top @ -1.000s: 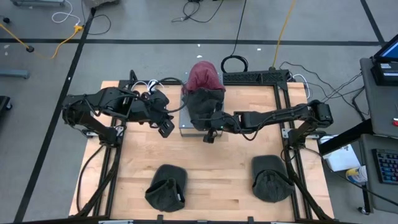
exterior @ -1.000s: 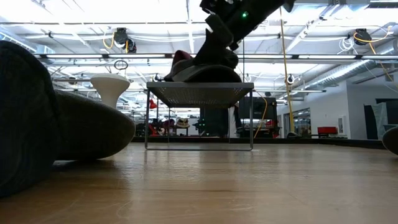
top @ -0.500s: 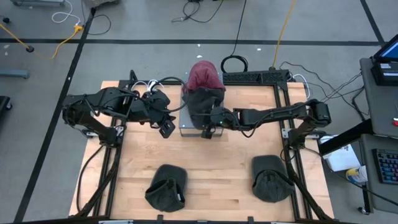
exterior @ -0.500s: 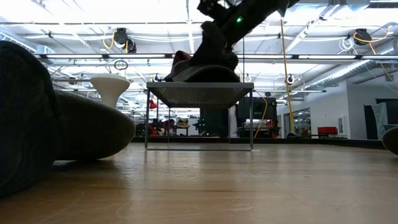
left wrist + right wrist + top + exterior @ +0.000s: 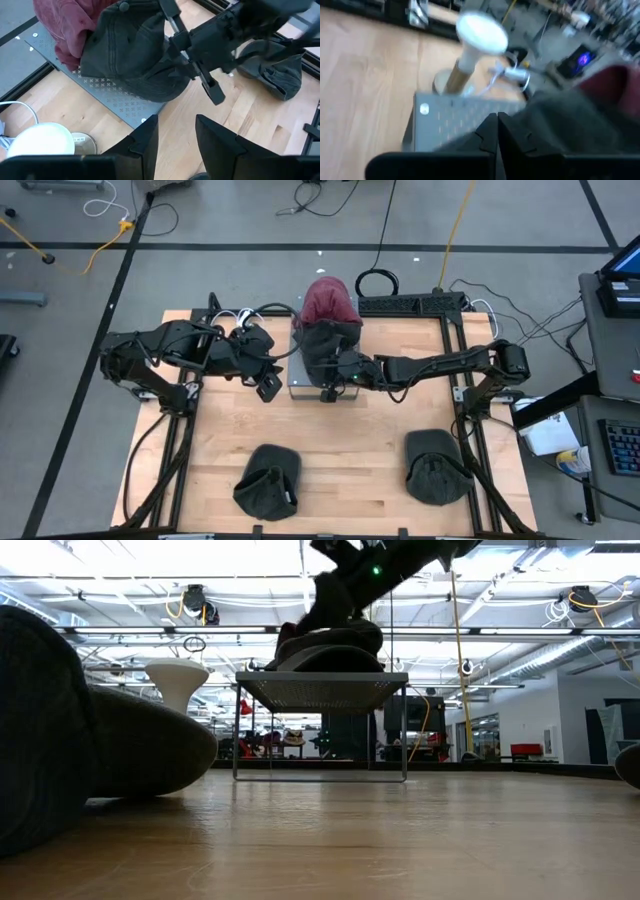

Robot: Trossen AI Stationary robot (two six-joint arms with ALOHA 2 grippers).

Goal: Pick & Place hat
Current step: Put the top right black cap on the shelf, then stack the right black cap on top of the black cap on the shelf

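Observation:
A dark grey hat point(image 5: 325, 345) rests crown up on the perforated metal platform point(image 5: 298, 380), its brim hanging over the platform's near edge. Behind it lies a red hat point(image 5: 326, 302). My right gripper point(image 5: 331, 387) is shut and hovers at the grey hat's brim point(image 5: 160, 87), just above it in the low view point(image 5: 335, 600). My left gripper point(image 5: 268, 386) is open left of the platform, nothing between its fingers point(image 5: 175, 135). Two more dark hats point(image 5: 268, 480) point(image 5: 435, 467) lie near the table's front edge. My right gripper reaches in level from the table's right side, its shut fingers point(image 5: 497, 131) beside the grey hat's brim point(image 5: 560, 127). Whether they touch the hat I cannot tell. Nothing shows between the fingers.
A white mushroom-shaped stand point(image 5: 35, 142) stands left of the platform, near my left arm. Black rails frame the wooden table point(image 5: 330, 450), which has bare wood between the two near hats. Cables lie on the floor beyond the far edge.
My right gripper has tipped and rolled at the grey hat. In the low view its fingers have lifted from the hat's crown to just above it. The hat has stayed on the platform.

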